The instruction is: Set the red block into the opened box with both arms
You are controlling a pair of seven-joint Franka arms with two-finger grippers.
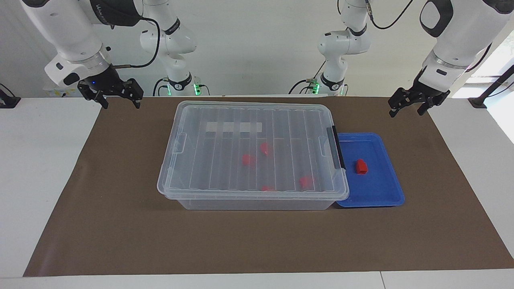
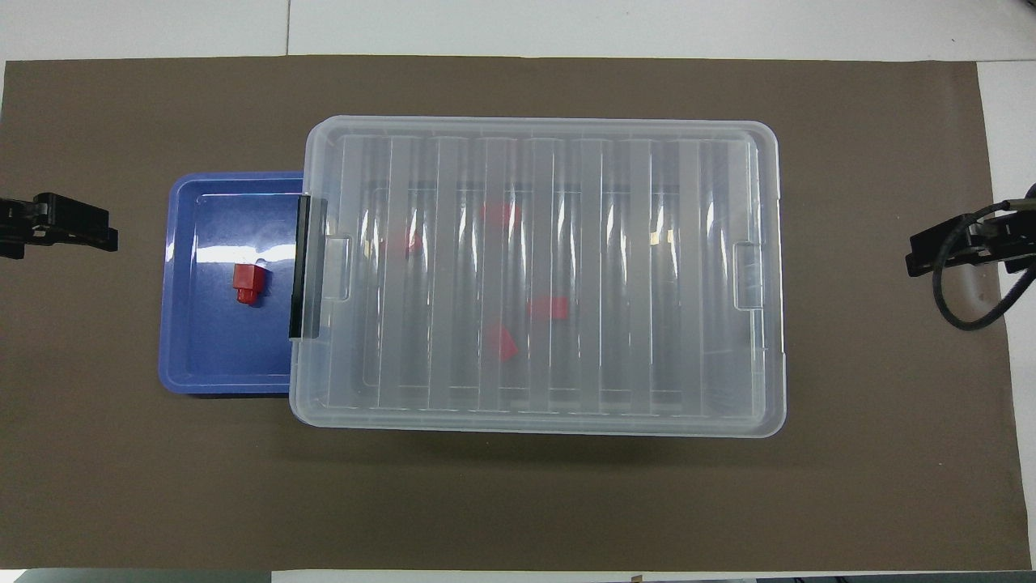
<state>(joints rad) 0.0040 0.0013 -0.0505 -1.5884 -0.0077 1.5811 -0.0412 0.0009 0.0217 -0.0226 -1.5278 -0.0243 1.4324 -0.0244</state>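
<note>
The red block (image 1: pixel 361 166) lies in the blue tray (image 1: pixel 381 196), right of centre, beside the lidded box (image 1: pixel 253 152). Both end effectors, left (image 1: pixel 413 105) and right (image 1: pixel 116 96), hang released at the upper corners, likely waiting to lift the lid.

I see both of my white jointed arms with dark grey-black sections raised and waiting, one at each end of the table. My left arm's small black two-finger gripper (image 1: pixel 415 105) hangs in the air with its wrist bent downward and its fingers spread apart, holding nothing. My right arm's small black two-finger gripper (image 1: pixel 116 98) hangs the same way, fingers pointing down and parted, also holding nothing. From overhead only the gripper tips show, at the two side edges.
</note>
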